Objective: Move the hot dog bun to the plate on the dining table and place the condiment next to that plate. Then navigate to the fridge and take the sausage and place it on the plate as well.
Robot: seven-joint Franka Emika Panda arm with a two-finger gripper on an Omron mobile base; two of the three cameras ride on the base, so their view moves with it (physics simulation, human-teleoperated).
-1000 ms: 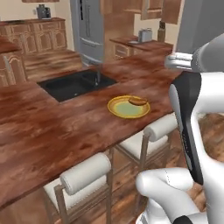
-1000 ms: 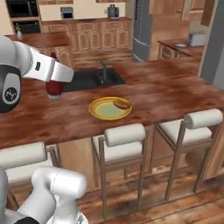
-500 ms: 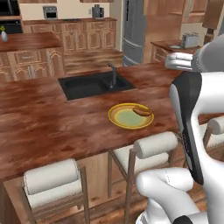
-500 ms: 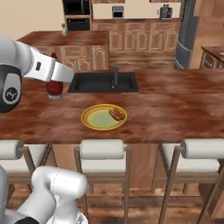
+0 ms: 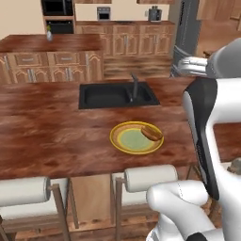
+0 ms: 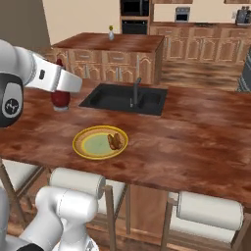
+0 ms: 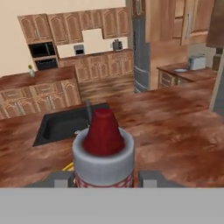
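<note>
My gripper (image 7: 103, 177) is shut on the condiment (image 7: 103, 151), a dark red bottle that stands upright between the finger tips. From the right base view the condiment (image 6: 60, 98) hangs over the left part of the dining table (image 6: 196, 137), left of and beyond the plate (image 6: 81, 142). The yellow-rimmed plate (image 5: 115, 136) lies near the table's front edge, in front of the black sink (image 5: 113, 94). The hot dog bun (image 5: 151, 133) rests on the plate's right side, and it also shows as a tan roll (image 6: 115, 141) from the other side. The grey fridge (image 5: 186, 28) stands at the back right. The sausage lies in the bun.
Padded stools (image 5: 146, 176) (image 6: 78, 181) are tucked under the table's near edge. A black faucet (image 6: 135, 90) rises behind the sink. A cabinet-fronted island with a small vase (image 6: 112, 33) stands behind the table. A toaster (image 7: 195, 62) sits on a back counter.
The whole picture has swung sideways in both base views, so the base has driven along the table. The arm keeps the same pose with the bottle still gripped.
</note>
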